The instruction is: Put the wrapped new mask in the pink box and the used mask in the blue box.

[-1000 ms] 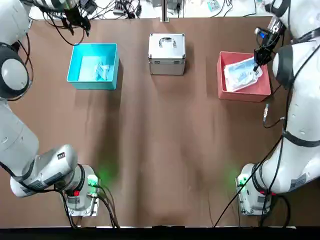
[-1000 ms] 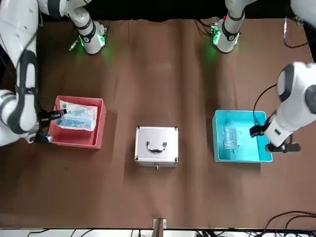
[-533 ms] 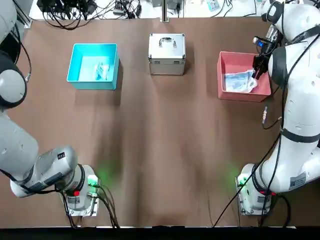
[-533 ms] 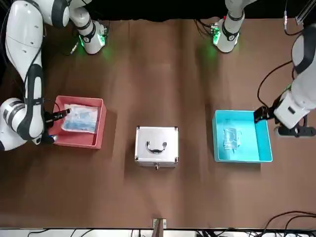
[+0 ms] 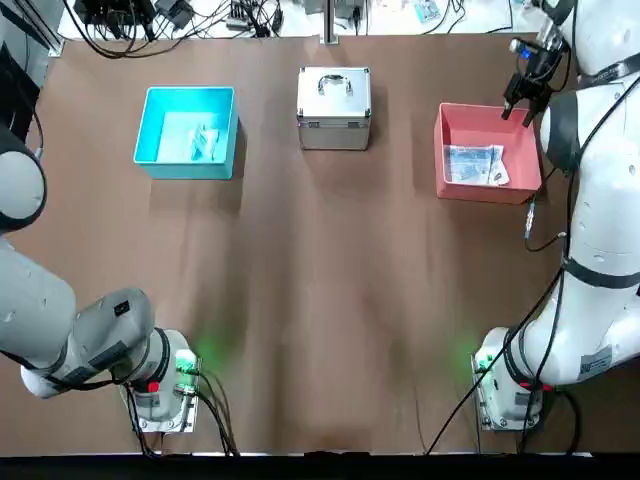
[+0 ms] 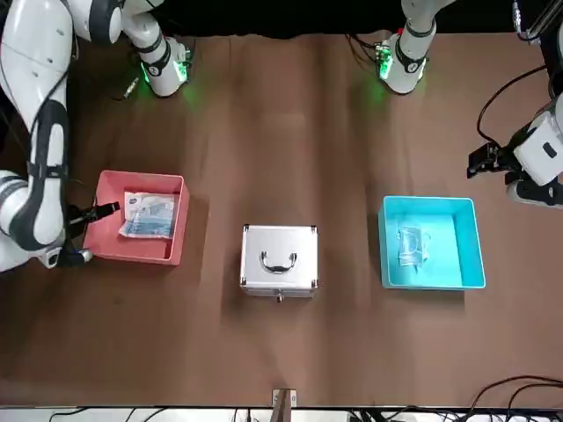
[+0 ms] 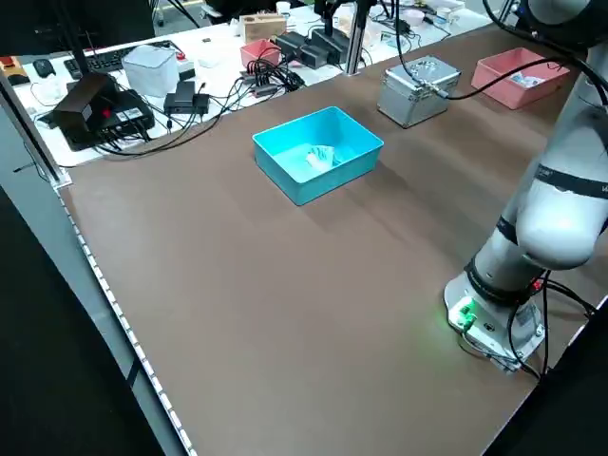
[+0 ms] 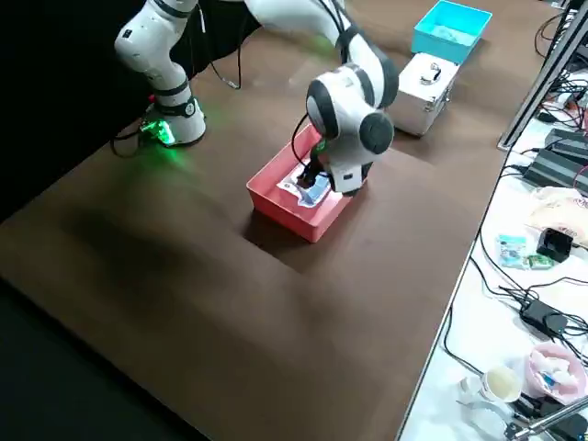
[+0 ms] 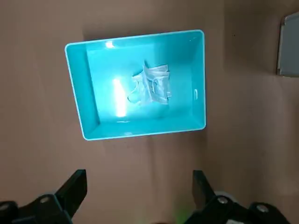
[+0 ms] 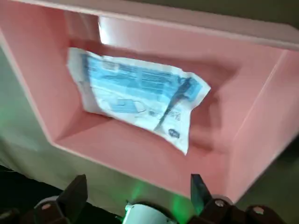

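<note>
The wrapped new mask [image 5: 475,165] lies flat and free inside the pink box [image 5: 488,195] at the table's far right. My right gripper [image 5: 515,100] hovers open over that box's far right corner, apart from the packet; its wrist view shows the packet [image 10: 135,95] beyond the spread fingers [image 10: 77,191]. The used mask [image 5: 205,143] sits bunched in the blue box [image 5: 188,92] at the far left. High above that box, my left gripper [image 9: 138,176] is open and holds nothing; the front view shows this gripper [image 6: 482,161] beside the blue box [image 6: 431,283].
A silver metal case [image 5: 334,105] with a handle stands between the two boxes at the far middle. Cables and electronics [image 5: 200,15] lie past the table's far edge. The arm bases [image 5: 160,385] [image 5: 510,390] stand at the near edge.
The right gripper let go of the packet, which dropped flat into the pink box, and drew back toward the far corner. The left gripper rose away from the blue box.
</note>
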Robot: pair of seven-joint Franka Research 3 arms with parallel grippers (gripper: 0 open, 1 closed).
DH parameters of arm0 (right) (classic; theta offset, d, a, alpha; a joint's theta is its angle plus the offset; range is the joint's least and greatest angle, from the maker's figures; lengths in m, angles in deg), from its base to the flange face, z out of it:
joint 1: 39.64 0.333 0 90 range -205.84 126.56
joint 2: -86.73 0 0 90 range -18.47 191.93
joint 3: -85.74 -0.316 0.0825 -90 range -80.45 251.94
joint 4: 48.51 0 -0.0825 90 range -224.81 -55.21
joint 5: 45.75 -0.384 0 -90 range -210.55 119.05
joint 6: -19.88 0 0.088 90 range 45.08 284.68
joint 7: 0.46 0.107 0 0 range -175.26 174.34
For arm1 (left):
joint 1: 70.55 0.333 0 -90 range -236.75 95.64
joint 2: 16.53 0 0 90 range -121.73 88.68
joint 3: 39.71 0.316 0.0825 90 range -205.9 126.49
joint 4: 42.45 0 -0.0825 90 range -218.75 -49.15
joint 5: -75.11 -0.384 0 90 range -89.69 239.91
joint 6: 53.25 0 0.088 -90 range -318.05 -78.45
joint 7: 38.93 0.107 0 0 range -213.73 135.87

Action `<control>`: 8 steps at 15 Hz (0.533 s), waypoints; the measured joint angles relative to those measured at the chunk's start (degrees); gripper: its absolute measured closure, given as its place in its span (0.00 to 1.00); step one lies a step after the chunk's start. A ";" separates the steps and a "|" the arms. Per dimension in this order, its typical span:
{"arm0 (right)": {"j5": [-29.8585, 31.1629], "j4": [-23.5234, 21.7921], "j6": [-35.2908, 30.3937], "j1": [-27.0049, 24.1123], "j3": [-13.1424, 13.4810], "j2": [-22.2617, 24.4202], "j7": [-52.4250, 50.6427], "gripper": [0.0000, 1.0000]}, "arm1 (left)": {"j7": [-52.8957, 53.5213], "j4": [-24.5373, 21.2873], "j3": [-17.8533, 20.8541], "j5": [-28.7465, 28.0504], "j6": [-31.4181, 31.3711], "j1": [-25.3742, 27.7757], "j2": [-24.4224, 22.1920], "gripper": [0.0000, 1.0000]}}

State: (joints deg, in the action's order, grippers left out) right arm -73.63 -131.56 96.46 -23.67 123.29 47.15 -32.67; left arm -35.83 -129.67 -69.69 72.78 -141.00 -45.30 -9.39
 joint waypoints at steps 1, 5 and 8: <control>0.00 1.65 -1.68 -0.01 0.08 0.65 0.99 0.02 | -0.06 0.00 0.00 0.03 0.20 0.13 0.00 0.00; 0.00 8.81 -7.29 0.12 0.53 3.53 8.03 0.02 | -0.77 0.05 -0.21 0.05 -1.97 0.04 -0.95 0.00; 0.92 10.20 -7.83 0.72 0.53 7.00 10.69 0.02 | -0.87 -0.23 -0.30 0.05 -3.01 0.03 -2.33 0.00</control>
State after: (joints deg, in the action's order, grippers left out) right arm -72.70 -121.36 88.64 -22.95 123.82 54.15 -21.98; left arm -36.70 -129.90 -70.00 72.83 -144.01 -45.27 -11.72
